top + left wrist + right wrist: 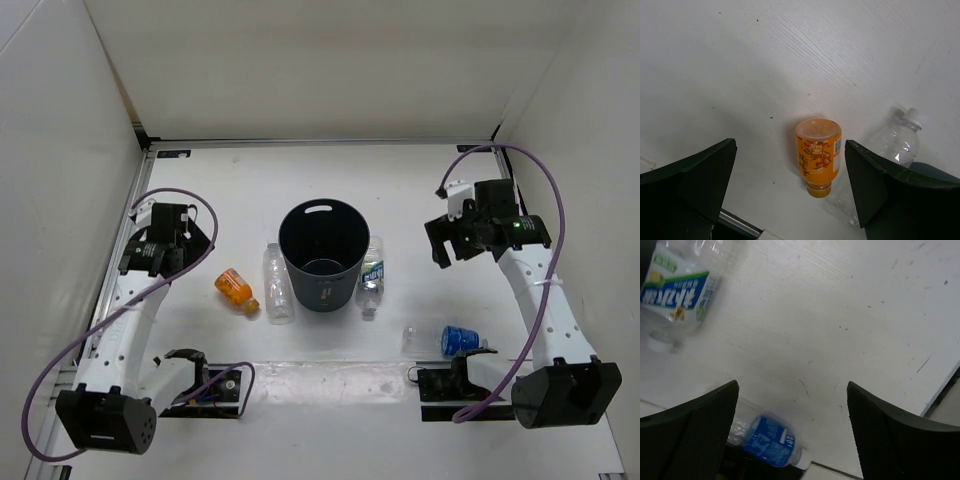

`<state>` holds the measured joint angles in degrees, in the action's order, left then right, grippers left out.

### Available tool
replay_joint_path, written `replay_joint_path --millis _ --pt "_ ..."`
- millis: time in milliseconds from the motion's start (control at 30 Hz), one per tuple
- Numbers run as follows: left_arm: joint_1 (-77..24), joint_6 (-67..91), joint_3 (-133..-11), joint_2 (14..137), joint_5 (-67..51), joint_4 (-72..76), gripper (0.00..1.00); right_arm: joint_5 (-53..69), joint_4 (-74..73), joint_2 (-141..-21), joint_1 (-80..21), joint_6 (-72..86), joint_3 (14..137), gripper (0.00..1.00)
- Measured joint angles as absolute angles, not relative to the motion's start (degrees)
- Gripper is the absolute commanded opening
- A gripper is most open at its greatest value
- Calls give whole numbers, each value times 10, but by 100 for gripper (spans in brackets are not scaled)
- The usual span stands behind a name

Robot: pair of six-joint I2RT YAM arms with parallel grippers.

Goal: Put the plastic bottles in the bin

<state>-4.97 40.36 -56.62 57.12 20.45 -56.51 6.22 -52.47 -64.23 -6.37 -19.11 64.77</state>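
the stubby orange plastic bottle (235, 289) and long clear plastic bottle (277, 284) lie at nine o'clock of the round dark grey-blue plastic bin (325, 285), green-label bottle (372, 275) at three, blue-label bottle (458, 340) at four, so left end effector (195, 245) and right end effector (442, 243) hang opened wide, holding nothing, ready to grab.

Four plastic bottles (233, 287) (278, 285) (372, 270) (460, 340), one bin (323, 290), two robot arms (130, 310) (540, 290)

bin (325, 288): round dark grey-blue bucket, upright, mid-desk (250, 190) | orange bottle (236, 290): stubby, on its side, left of bin | plain clear bottle (277, 285): long, lying just beside bin's left wall | green-white-label bottle (372, 277): lying just beside bin's right wall | blue-label bottle (455, 339): on its side, well right of bin
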Motion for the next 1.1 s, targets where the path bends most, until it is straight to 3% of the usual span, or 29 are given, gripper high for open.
replay_joint_path --millis 300,500,900,1100 --pt "-50 399 -566 601 195 -555 100 154 -674 -639 -13 -475 637 90" --pt "-50 399 -566 629 183 -548 100 154 -721 -588 -69 -592 561 90" --pt "-50 397 -566 652 172 -548 100 135 -710 -586 -194 -660 479 90" --pt "-50 397 -566 650 171 -554 100 122 -675 -666 -183 -685 470 90"
